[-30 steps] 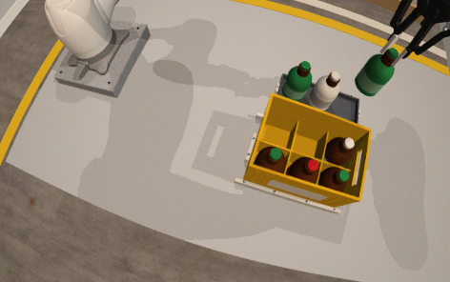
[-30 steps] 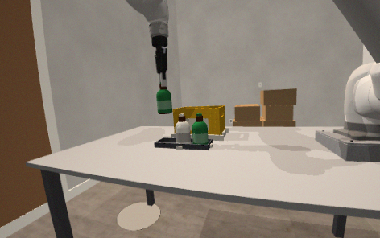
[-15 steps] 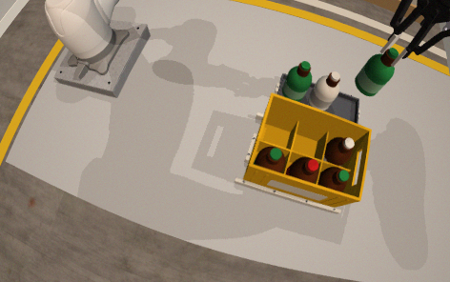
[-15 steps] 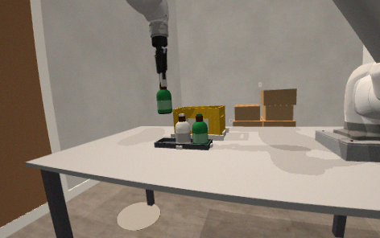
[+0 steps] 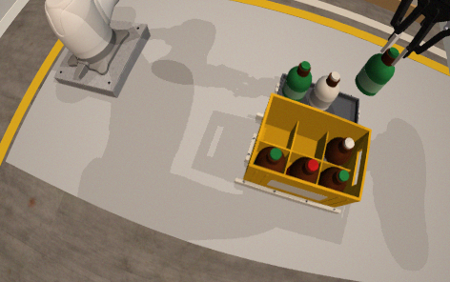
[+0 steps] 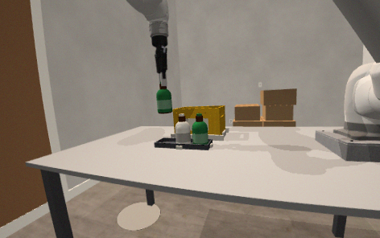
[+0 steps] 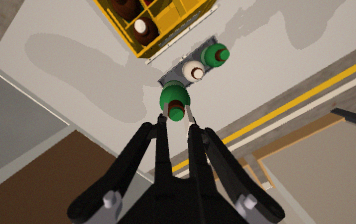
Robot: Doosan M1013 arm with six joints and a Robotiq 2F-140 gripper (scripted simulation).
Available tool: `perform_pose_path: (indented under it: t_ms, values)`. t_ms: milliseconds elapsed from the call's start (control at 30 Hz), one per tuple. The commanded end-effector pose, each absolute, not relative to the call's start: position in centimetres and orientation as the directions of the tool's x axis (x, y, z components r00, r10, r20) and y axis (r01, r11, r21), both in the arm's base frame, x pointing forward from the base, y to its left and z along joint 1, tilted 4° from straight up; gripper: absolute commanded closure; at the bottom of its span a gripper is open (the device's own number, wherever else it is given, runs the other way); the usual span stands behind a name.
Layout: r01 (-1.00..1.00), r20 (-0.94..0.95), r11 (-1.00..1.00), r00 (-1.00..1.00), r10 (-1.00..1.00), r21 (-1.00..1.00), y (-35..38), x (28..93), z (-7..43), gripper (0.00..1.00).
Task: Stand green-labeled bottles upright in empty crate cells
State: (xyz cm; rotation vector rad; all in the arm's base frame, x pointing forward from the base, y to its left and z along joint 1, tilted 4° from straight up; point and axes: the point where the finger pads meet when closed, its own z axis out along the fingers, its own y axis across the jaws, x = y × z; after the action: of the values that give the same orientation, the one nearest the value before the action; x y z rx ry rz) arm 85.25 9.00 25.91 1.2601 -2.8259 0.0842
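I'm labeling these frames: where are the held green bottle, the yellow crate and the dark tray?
held green bottle [image 5: 375,74], top view, its label
yellow crate [image 5: 315,111], top view, far wall rim
dark tray [image 6: 183,145], exterior view, front wall
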Motion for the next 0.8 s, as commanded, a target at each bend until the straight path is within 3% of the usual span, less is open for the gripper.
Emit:
perform_pose_path:
  t_ms: [0,767]
  values:
    - [-0.742,0.057,0.67,-0.67,-0.74,-0.029,9.4,85.2,26.7,1.0]
    - [-0.742,0.057,0.67,-0.67,-0.74,-0.029,9.6,85.2,28.4,1.0]
